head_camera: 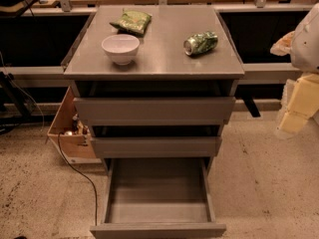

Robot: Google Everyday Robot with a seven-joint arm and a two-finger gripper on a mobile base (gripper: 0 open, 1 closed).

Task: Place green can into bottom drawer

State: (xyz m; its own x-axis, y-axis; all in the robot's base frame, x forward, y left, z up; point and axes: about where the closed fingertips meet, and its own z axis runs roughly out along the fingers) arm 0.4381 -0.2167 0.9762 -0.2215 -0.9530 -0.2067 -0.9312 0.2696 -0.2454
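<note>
The grey cabinet (pixel 154 108) fills the middle of the view. Its bottom drawer (pixel 157 230) is pulled far out toward the near side, showing a bare grey interior, and the two shallower drawers above sit only slightly forward. The robot's gripper (pixel 298 103) hangs at the far right edge, level with the upper drawers and well apart from everything on top; it is fully open. The green can (pixel 201 43) lies on its side on the right half of the cabinet top (pixel 164 59), its silver end toward the left. Lying like that it would probably roll under a glancing touch, and the right edge is near, so a poor approach could send it to the floor. On the way down, the protruding upper drawer fronts could catch the arm, and a high release might bounce the can out. The top is smooth and dull grey, also carrying a white bowl (pixel 120 48) near left and a green snack bag (pixel 131 21) farther back. The speckled floor (pixel 269 183) holds a wooden crate (pixel 67 128) and a black cable (pixel 84 178) at left.
</note>
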